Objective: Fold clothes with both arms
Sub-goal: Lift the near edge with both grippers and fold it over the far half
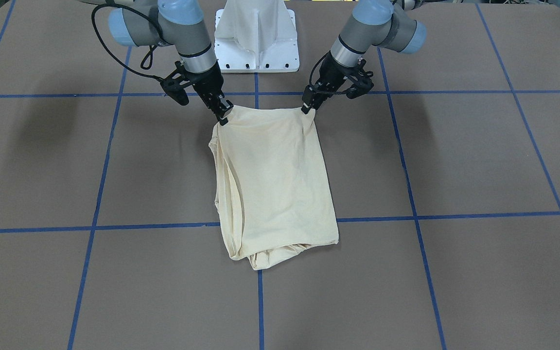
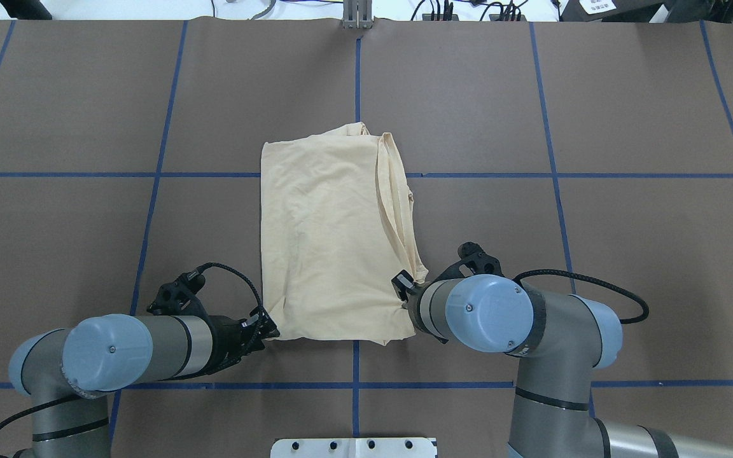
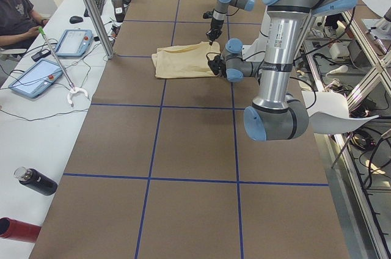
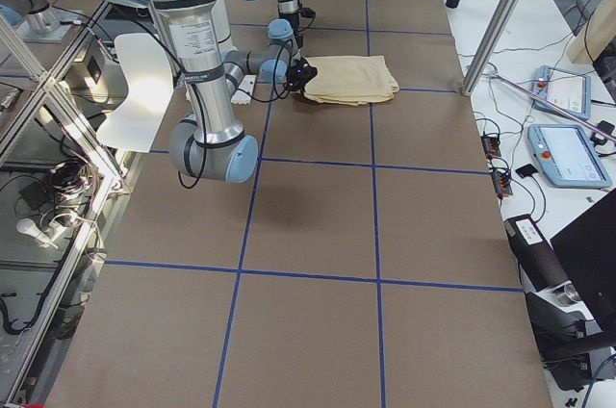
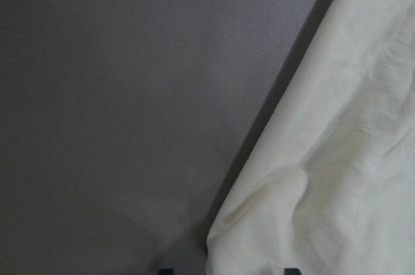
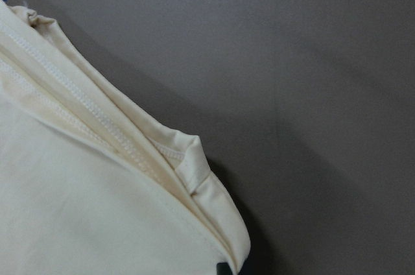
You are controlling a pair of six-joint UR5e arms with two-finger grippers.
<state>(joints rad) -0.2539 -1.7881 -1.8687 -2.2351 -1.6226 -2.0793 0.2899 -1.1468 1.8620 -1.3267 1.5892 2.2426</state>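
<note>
The clothes, one pale cream shirt (image 2: pixel 331 235), lie folded into a rectangle at the table's middle, plain side up, with layered hems along the edge on my right (image 6: pixel 97 139). My left gripper (image 2: pixel 269 331) is at the shirt's near left corner (image 5: pixel 259 223). Its fingertips show apart at the bottom of the left wrist view, with the corner between them. My right gripper (image 2: pixel 403 286) is at the near right corner, shut on the stacked layers (image 1: pixel 221 127). In the front view only the right gripper (image 1: pixel 225 116) holds the near edge.
The white pedestal base (image 1: pixel 256 36) stands just behind the shirt's near edge. Blue tape lines (image 2: pixel 356 76) grid the brown table. A person sits at a side bench (image 3: pixel 15 14) with tablets (image 3: pixel 33 79), and bottles (image 3: pixel 36 182) lie off the table's left end.
</note>
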